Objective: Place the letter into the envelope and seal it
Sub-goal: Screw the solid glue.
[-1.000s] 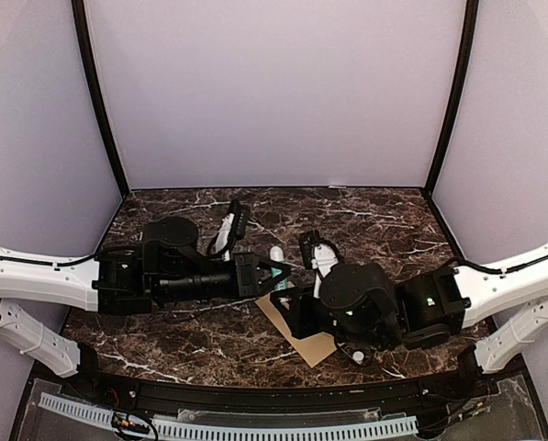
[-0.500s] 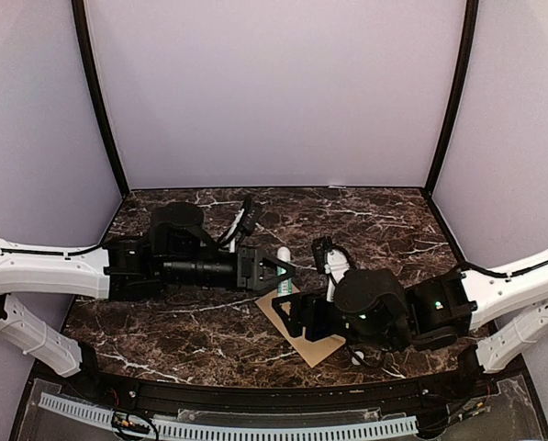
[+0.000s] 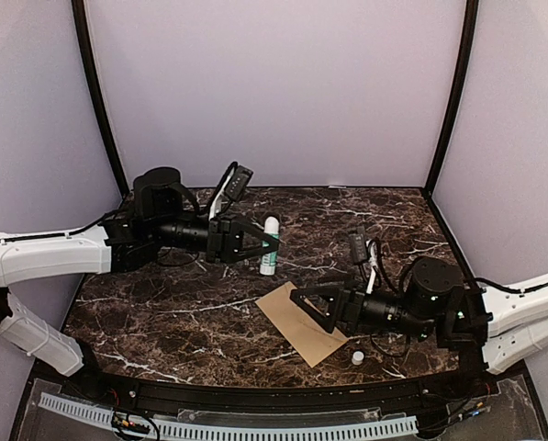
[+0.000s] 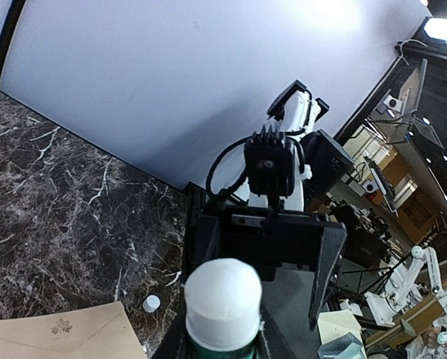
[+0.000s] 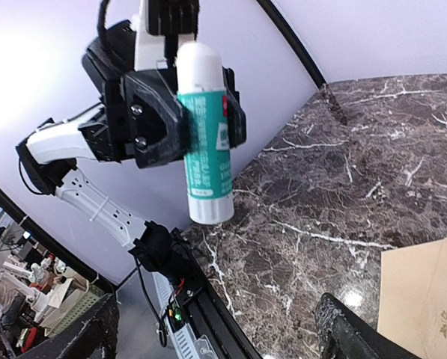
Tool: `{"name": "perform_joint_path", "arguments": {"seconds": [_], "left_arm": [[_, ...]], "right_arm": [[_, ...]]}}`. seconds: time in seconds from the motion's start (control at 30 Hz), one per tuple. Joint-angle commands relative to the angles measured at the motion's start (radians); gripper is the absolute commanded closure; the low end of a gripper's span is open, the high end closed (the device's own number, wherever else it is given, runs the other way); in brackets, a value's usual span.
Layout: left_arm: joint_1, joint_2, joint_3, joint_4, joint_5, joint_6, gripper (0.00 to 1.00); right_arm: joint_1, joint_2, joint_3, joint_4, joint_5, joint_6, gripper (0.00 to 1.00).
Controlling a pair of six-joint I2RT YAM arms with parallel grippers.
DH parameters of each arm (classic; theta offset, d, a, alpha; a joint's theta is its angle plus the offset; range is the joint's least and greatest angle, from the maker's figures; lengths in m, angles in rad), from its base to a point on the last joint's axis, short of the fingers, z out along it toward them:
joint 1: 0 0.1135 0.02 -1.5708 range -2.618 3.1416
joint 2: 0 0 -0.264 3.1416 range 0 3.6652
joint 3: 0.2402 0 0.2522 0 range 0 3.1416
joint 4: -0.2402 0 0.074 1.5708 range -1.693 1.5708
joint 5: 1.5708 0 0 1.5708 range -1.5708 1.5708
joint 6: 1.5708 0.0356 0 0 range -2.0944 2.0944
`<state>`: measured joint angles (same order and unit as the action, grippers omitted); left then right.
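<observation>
While my left gripper (image 3: 260, 244) holds the glue stick (image 3: 271, 255) aloft, presumably for sealing, my right gripper (image 3: 310, 306) gapes empty by the envelope (image 3: 292, 329) near the worktop's (image 3: 163, 317) front edge.

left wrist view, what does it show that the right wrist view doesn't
Only the left wrist view: a small white round cap on the dark marble table, and the right gripper head-on, open. Only the right wrist view: the left gripper clamped across the green label of the white glue stick. Both: that glue stick, the table, and a corner of the kraft-brown paper envelope with its small emblem.
</observation>
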<state>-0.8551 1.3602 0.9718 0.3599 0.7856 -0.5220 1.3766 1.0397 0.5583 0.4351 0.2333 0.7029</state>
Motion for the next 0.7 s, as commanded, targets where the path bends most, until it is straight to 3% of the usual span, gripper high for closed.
{"name": "perform_joint_path", "arguments": {"seconds": [0.0,0.37,0.67], "left_arm": [[0.030,0.027,-0.035,0.208,0.245,0.025,0.99],[0.030,-0.028,-0.104,0.294,0.314,-0.022,0.99],[0.030,-0.031,-0.116,0.353,0.338,-0.069,0.99]], "right_arm": [[-0.037,0.007,-0.025,0.238,-0.100,-0.046,0.14],[-0.034,0.242,0.091,0.428,-0.292,-0.077,0.31],[-0.027,0.297,0.134,0.419,-0.290,-0.087,0.46]]}}
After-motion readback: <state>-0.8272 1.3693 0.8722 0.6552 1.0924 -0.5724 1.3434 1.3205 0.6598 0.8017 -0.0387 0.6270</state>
